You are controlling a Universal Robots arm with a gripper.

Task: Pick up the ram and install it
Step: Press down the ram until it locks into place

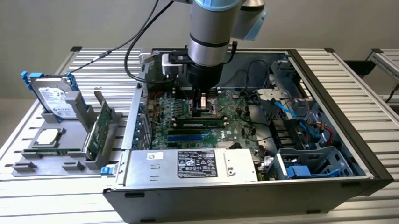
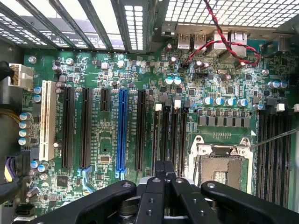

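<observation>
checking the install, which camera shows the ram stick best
The exterior view: the ram stick lies in a memory slot on the motherboard, just below the shut claw. In the wrist view I cannot pick it out among the slots.

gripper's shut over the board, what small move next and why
Probably a short press straight down. The gripper is shut, holds nothing, and hangs just above the middle of the ram, which already stands in a memory slot; whether it is fully seated I cannot tell.
</observation>
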